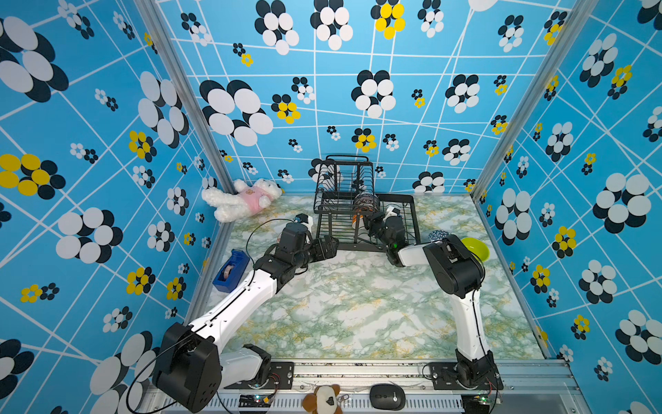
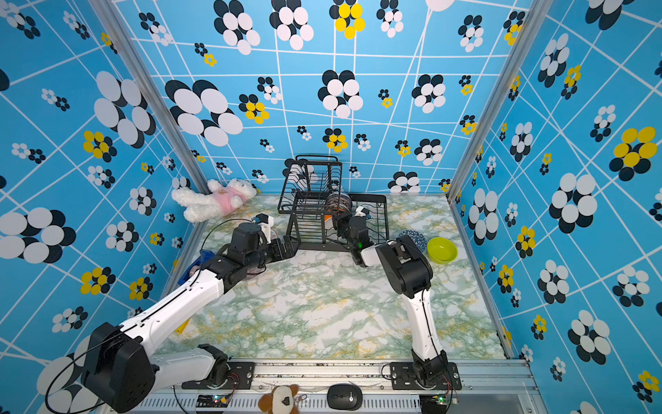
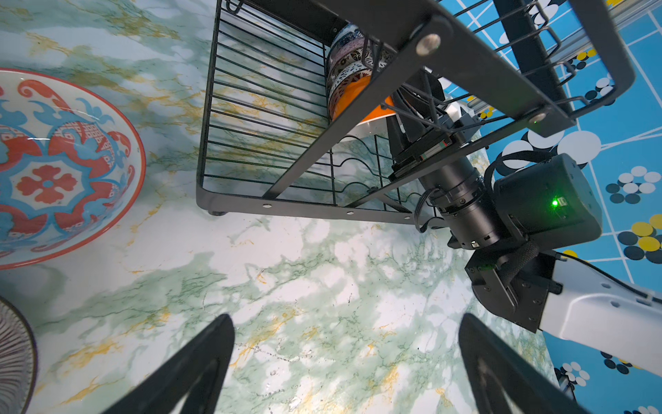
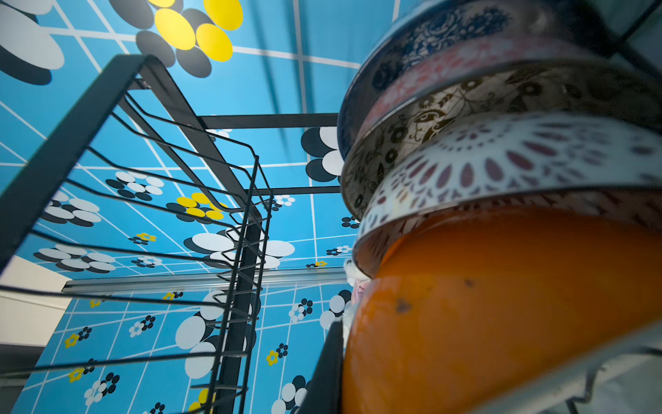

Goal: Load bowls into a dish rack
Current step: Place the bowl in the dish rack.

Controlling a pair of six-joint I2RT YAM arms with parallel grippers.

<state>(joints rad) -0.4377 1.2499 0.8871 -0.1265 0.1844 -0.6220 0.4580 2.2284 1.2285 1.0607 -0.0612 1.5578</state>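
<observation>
The black wire dish rack stands at the back of the table. Several patterned bowls stand on edge in it. Against them leans an orange bowl, and my right gripper is shut on its rim, one finger showing beside it. My left gripper hangs open and empty over the table by the rack's front left corner. A red-blue floral bowl and a purplish ribbed bowl lie near it. A lime green bowl and a blue-and-white bowl sit right of the rack.
A white plush bear lies in the back left corner. A blue tape dispenser sits along the left wall. On the front rail are a black mouse and a brown plush toy.
</observation>
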